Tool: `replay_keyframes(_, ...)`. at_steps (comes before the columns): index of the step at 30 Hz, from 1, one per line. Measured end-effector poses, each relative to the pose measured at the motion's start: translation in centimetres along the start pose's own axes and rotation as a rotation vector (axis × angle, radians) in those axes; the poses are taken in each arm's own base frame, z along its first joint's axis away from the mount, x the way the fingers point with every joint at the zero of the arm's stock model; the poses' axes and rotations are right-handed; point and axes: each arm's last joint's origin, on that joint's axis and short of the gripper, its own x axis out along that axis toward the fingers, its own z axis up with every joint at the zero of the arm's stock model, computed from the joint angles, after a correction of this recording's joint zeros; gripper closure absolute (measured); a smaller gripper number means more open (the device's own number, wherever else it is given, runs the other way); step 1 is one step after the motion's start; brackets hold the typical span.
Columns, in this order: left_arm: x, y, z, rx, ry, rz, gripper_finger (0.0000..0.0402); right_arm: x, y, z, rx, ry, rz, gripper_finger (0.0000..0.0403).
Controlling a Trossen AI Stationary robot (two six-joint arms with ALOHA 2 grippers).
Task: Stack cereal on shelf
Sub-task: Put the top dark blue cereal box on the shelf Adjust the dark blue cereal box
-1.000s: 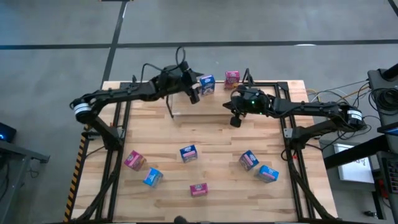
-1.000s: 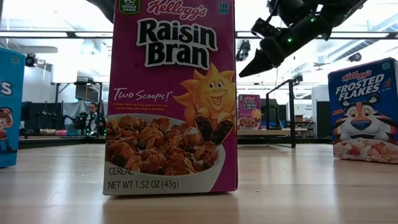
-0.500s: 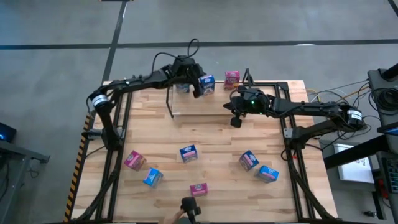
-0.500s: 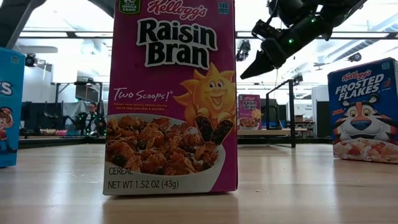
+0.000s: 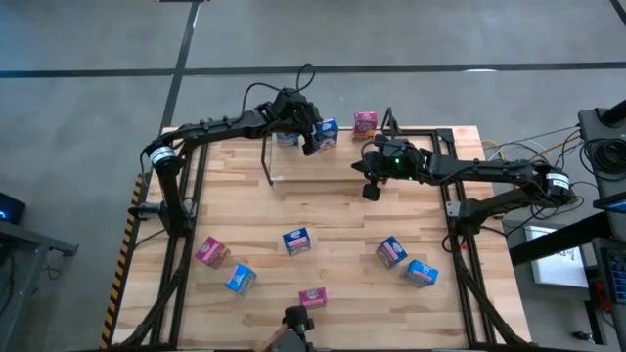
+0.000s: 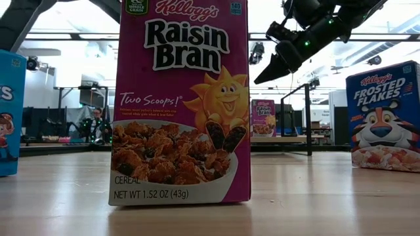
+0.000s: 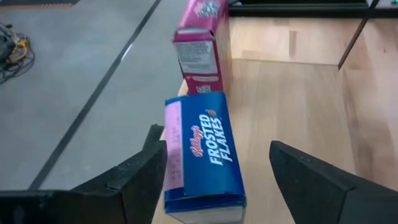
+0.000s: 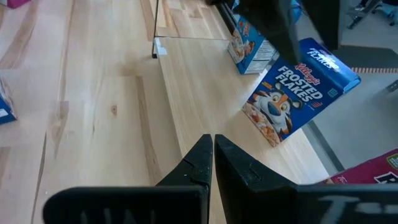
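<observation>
A blue Frosted Flakes cereal box [image 7: 205, 155] stands upright at the table's far edge [image 5: 326, 130], between a second blue box [image 5: 287, 139] and a pink box [image 5: 365, 121]. My left gripper [image 7: 217, 180] is open, with one finger on each side of it. The shelf's thin black post [image 5: 266, 161] and clear tier [image 5: 323, 181] lie just nearer. Whether the boxes stand on a clear tier or on the wood, I cannot tell. My right gripper [image 5: 372, 188] hangs shut above the table beside the shelf, holding nothing. My left gripper comes at the blue box from above and the left, slanting down. One finger [image 7: 134, 177] stands right against the box's pink-striped side [image 7: 173, 149], and I cannot tell whether it touches. The other finger [image 7: 311, 180] stands well clear of the box.
Several loose cereal boxes lie on the near half: pink [image 5: 210, 252], blue [image 5: 240, 279], blue [image 5: 296, 241], pink [image 5: 313, 297], blue [image 5: 391, 252], blue [image 5: 423, 272]. A black tube frame [image 5: 452, 210] edges the table. A hand with a dark thing [image 5: 291, 330] shows at the near edge.
My left arm has swung toward the table's far edge and its hand has shifted right and sunk beside the blue box, uncovering the second blue box. The blue box stays in its place. A hand has come in at the near edge.
</observation>
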Motion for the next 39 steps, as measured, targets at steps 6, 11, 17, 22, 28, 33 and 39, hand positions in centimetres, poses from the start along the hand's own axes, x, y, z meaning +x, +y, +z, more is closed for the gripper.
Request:
replay_keyframes(6, 0.1, 0.2, -0.2, 0.001, 0.004, 0.008, 0.0137, 0.0, 0.0, 0.0, -0.003, 0.0, 0.0, 0.0394)
replay_keyframes(11, 0.1, 0.3, -0.2, 0.032, 0.021, 0.055, 0.0153, 0.0, 0.0, 0.1, -0.011, -0.006, -0.002, 0.0394)
replay_keyframes(17, 0.1, 0.3, -0.4, 0.062, 0.046, 0.074, 0.0174, 0.0, 0.0, 0.1, -0.011, -0.007, -0.003, 0.0394)
replay_keyframes(22, 0.1, 0.3, -0.5, 0.06, 0.05, 0.072, 0.0176, 0.0, 0.0, 0.1, -0.011, -0.008, -0.003, 0.0394)
replay_keyframes(28, 0.4, 0.3, -0.7, 0.065, 0.06, 0.069, 0.0182, 0.0, 0.0, 0.1, -0.011, -0.014, -0.005, 0.0394)
replay_keyframes(33, 1.1, 0.3, -1.3, 0.072, 0.083, 0.059, 0.0206, 0.0, 0.0, 0.1, -0.018, -0.014, -0.005, 0.0394)
replay_keyframes(39, 1.2, 0.3, -1.2, 0.073, 0.079, 0.062, 0.0228, 0.0, 0.0, 0.1, -0.02, -0.014, -0.005, 0.0394)
